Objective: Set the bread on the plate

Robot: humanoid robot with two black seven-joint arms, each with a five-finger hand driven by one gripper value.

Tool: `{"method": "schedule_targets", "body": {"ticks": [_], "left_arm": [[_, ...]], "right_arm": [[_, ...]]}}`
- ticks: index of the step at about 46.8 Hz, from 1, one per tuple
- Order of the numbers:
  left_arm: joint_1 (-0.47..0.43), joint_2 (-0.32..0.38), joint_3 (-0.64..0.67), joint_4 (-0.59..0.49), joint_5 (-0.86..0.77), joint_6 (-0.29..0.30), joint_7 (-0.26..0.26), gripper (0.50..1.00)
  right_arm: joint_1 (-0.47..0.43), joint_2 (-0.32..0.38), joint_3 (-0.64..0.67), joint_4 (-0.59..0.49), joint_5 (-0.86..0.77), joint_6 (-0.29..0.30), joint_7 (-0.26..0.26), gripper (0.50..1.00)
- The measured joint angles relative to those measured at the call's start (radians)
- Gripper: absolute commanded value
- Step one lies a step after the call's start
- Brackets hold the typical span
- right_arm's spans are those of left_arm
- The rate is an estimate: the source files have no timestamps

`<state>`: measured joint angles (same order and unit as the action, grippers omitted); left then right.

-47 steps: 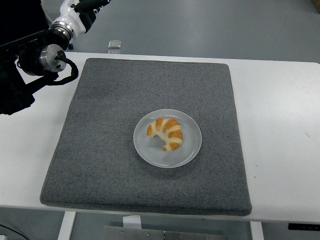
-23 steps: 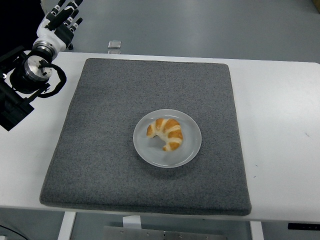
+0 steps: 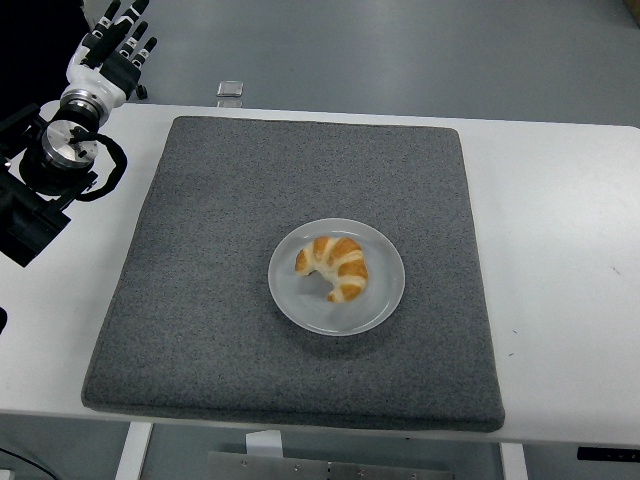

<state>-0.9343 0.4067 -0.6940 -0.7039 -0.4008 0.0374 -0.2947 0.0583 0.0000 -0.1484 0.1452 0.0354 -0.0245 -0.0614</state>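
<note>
Obstacles we record: plate (image 3: 385,300) with bread (image 3: 335,265) at the middle of the grey mat (image 3: 220,200); left hand (image 3: 115,50), fingers spread, at the far left corner, beyond the mat's edge; a small object (image 3: 230,89) past the table's far edge. We note open passage over the mat on every side of the plate, and over the bare white table (image 3: 560,230) to the right.

White table (image 3: 560,250) carries a grey felt mat (image 3: 230,250), square, covering most of the top. A white plate (image 3: 385,300) sits on the mat near its centre, well to the right of my left hand (image 3: 115,50) and nearer the front edge.
</note>
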Motion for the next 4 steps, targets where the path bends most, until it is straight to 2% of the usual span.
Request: {"method": "schedule_targets", "body": {"ticks": [4], "left_arm": [[-0.004,-0.006,-0.003,0.003,0.001,-0.001,-0.002,1.000]], "right_arm": [[0.000,0.000,0.000,0.000,0.000,0.002,0.000,0.932]]}}
